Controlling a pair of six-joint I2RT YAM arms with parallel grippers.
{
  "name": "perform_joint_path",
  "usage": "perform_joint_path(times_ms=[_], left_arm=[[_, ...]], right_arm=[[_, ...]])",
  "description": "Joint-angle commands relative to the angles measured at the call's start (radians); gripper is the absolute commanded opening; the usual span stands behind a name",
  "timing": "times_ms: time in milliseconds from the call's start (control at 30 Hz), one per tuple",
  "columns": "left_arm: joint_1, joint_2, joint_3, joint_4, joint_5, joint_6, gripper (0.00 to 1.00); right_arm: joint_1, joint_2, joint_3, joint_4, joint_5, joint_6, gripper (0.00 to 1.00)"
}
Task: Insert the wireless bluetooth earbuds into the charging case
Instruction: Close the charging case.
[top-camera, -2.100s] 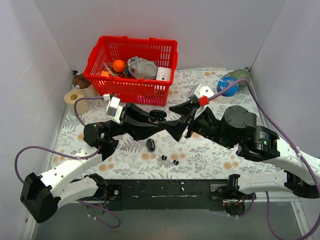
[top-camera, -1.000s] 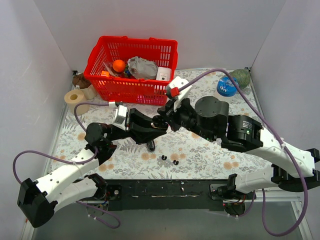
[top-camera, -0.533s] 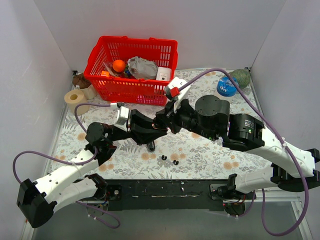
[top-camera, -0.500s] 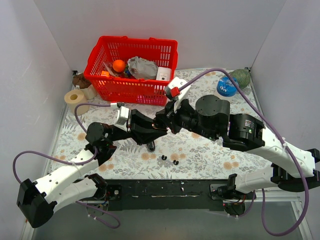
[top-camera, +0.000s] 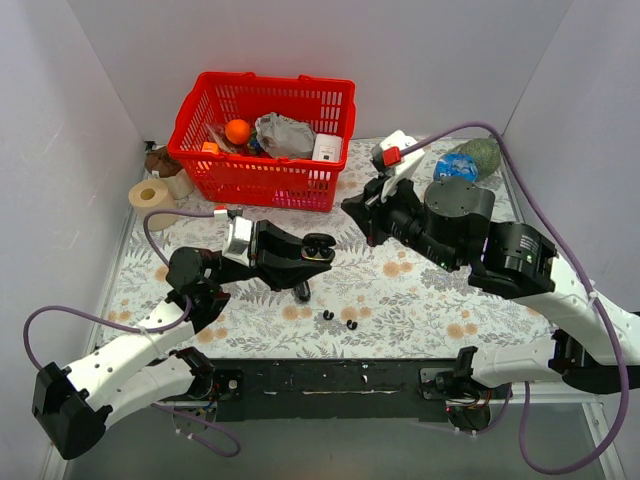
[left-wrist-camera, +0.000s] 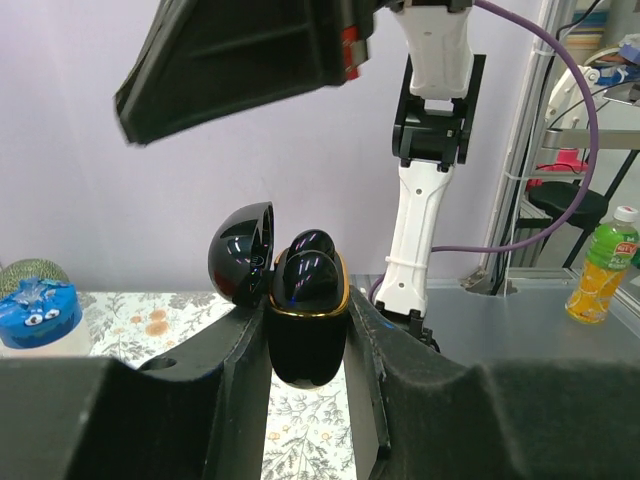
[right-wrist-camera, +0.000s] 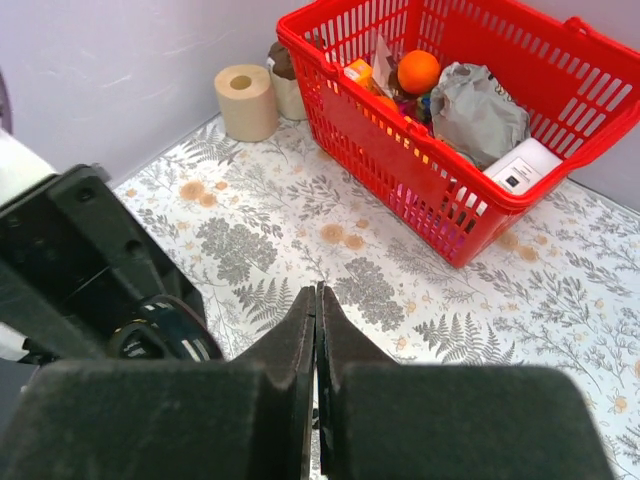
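The glossy black charging case (left-wrist-camera: 305, 335) with a gold rim stands upright between my left gripper's (left-wrist-camera: 305, 325) fingers, which are shut on it. Its lid (left-wrist-camera: 240, 262) hangs open to the left, and two shiny black rounded humps show inside the rim. From above, the case (top-camera: 318, 246) is held over the mat's middle. Two tiny black earbuds (top-camera: 328, 315) (top-camera: 351, 325) lie on the mat near the front edge, apart from both grippers. My right gripper (top-camera: 348, 207) is raised behind and to the right of the case. Its jaws (right-wrist-camera: 317, 292) are shut with nothing between them.
A larger black rounded piece (top-camera: 301, 291) lies on the mat below the case. A red basket (top-camera: 265, 185) of odds and ends stands at the back, a paper roll (top-camera: 152, 197) to its left. A blue tub (top-camera: 455, 166) and a green object (top-camera: 484, 152) sit back right.
My right gripper has pulled away from the case, back and to the right, and its jaws have closed fully. The left gripper still holds the open case in about the same place.
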Motion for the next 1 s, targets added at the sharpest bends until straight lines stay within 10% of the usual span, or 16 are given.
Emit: perform_joint_path(times_ms=[0, 533, 800, 967], left_arm=[[-0.003, -0.030, 0.014, -0.013, 0.020, 0.032, 0.00], [-0.003, -0.016, 0.026, -0.037, -0.045, 0.047, 0.00], [-0.002, 0.074, 0.083, -0.337, -0.342, 0.009, 0.00], [-0.002, 0.247, 0.101, -0.512, -0.465, -0.139, 0.00]], right_arm=[[-0.027, 0.030, -0.005, -0.002, -0.112, 0.014, 0.02], [-0.020, 0.048, 0.009, -0.008, -0.279, 0.015, 0.01], [-0.042, -0.148, -0.276, 0.109, 0.197, 0.100, 0.12], [-0.071, -0.214, -0.496, 0.136, 0.209, 0.158, 0.10]])
